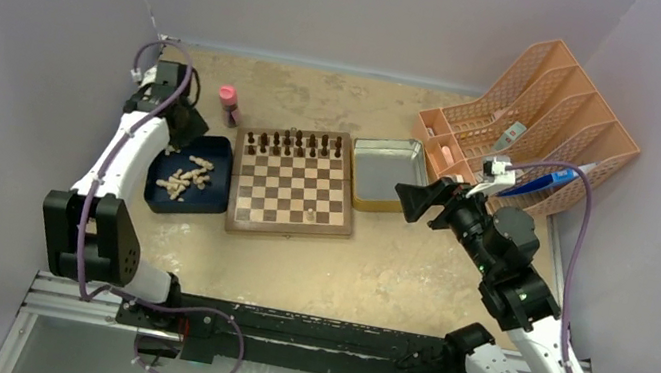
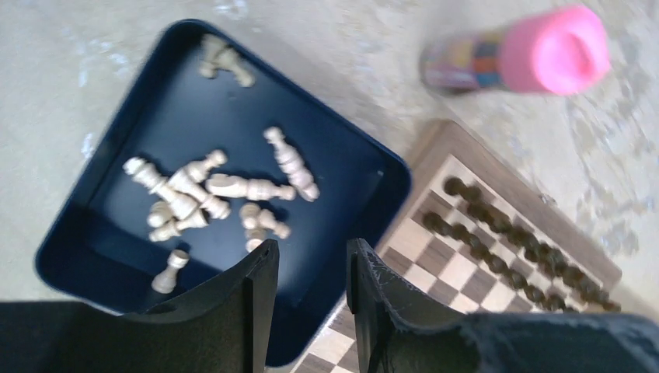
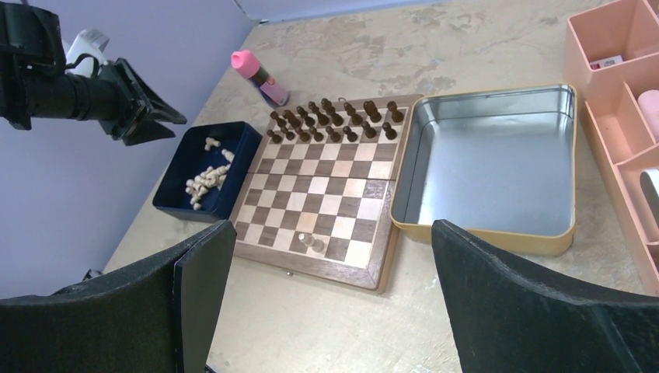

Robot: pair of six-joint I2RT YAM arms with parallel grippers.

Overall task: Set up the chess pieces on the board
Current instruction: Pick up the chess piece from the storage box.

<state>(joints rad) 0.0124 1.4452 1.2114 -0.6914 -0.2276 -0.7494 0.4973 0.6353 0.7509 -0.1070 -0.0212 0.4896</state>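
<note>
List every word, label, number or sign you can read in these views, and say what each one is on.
No text can be read in any view.
Pink-capped tube: multicoloured printed label, too blurred to read.
Small item in the orange organizer: pale label, too small to read.
Board, metal tin, blue tray: no markings visible.
</note>
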